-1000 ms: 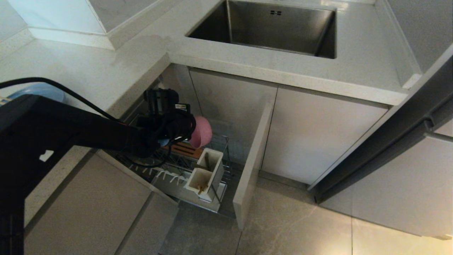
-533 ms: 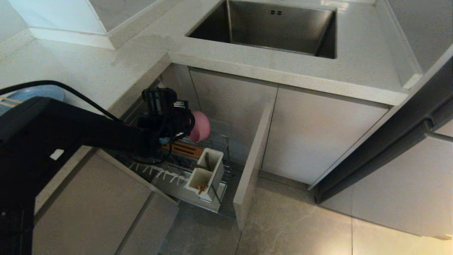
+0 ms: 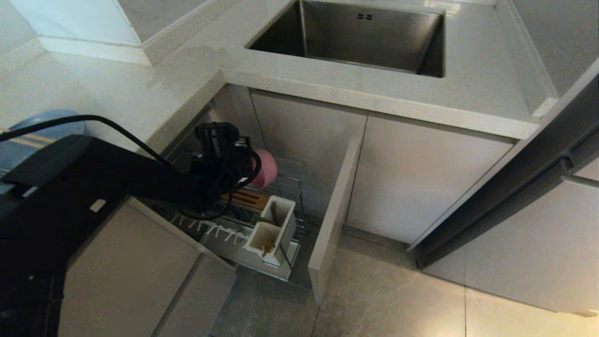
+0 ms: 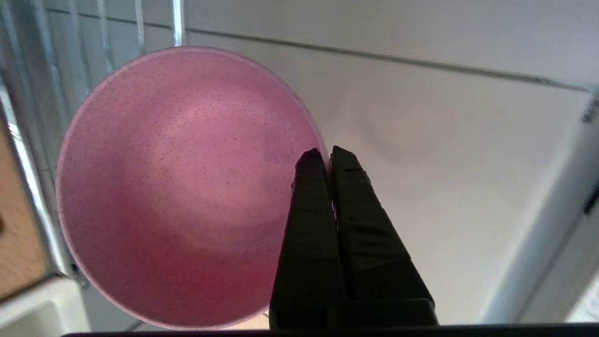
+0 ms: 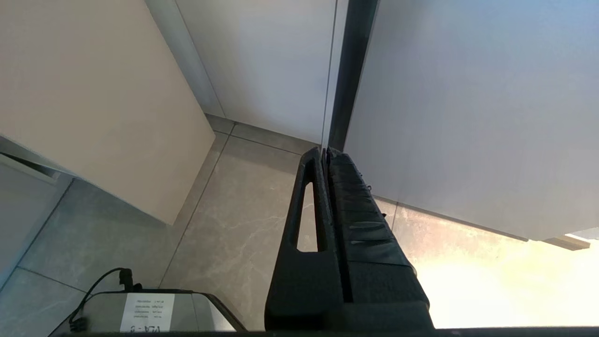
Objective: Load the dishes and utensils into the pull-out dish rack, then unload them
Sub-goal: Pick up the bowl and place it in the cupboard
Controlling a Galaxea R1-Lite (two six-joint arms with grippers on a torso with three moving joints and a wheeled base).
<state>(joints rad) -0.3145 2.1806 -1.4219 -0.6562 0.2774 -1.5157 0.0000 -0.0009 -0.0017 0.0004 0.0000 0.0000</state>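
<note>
My left gripper [image 3: 251, 169] is shut on the rim of the pink bowl [image 3: 265, 167], holding it on edge above the brown wooden strip [image 3: 246, 198] of the pull-out dish rack [image 3: 294, 193]. In the left wrist view the fingertips [image 4: 311, 159] pinch the bowl [image 4: 182, 187] at its rim. The white utensil box [image 3: 273, 230] stands at the rack's front with something brownish in its near compartment. The blue plate [image 3: 21, 145] lies on the counter at far left, with the light chopsticks [image 3: 30, 139] across it. Fork and spoon are not discernible. My right gripper [image 5: 325, 152] hangs shut over the floor.
The rack's beige panel front [image 3: 333, 220] juts out to the right of the basket. White prongs [image 3: 213, 230] line the rack's near side. The steel sink [image 3: 355, 37] sits in the counter above. A dark cabinet edge [image 3: 505, 187] crosses at right.
The left arm has shifted slightly with the pink bowl, which now sits a little higher and further back over the rack. More of the blue plate shows behind the arm.
</note>
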